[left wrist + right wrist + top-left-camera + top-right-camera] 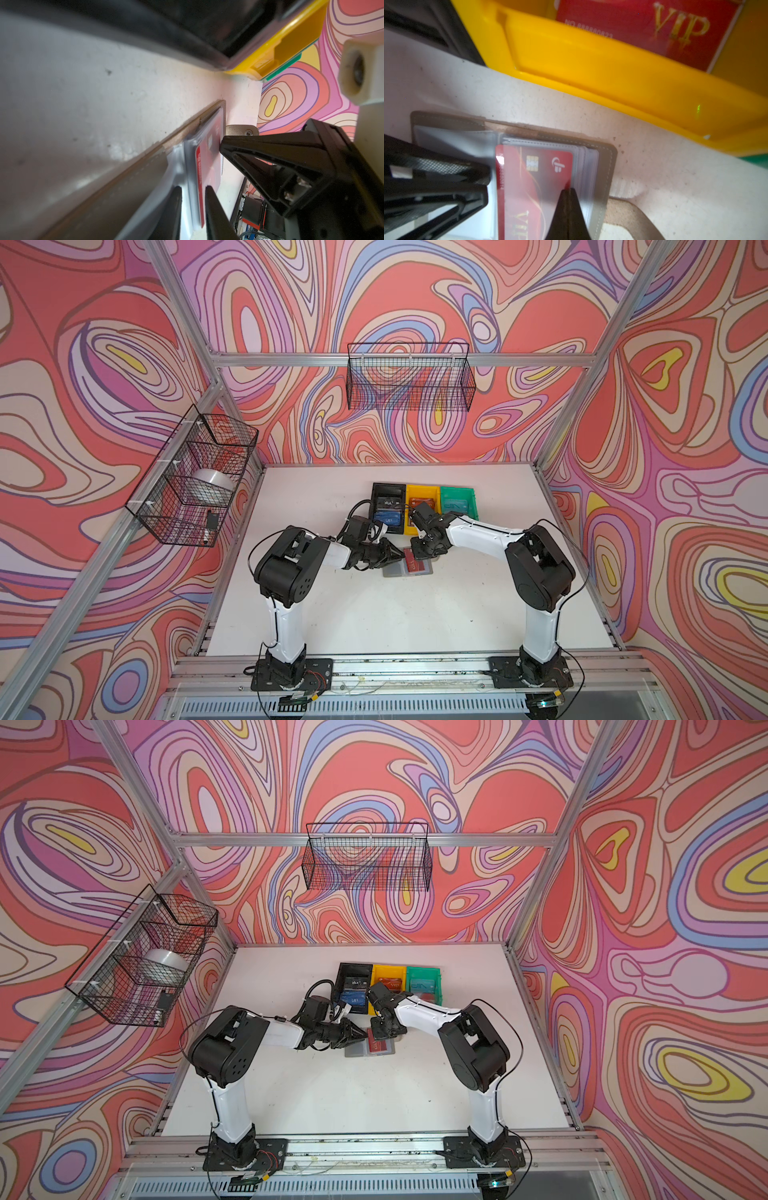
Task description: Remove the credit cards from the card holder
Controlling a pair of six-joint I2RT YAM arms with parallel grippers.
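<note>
Reaching low, R claw [401,557] pinching red card [525,187]

Card holder [607,154]: matt grey, leather-like cover with stitched edges; sleeves [588,164] of clear glossy plastic. Red card [527,187]: smooth glossy plastic (gold print shines). Yellow bin [591,68]: smooth shiny plastic. Table [529,101]: matt white, speckled.

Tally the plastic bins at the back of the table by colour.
Black bin: 1
Yellow bin: 1
Green bin: 1
Total: 3
</note>
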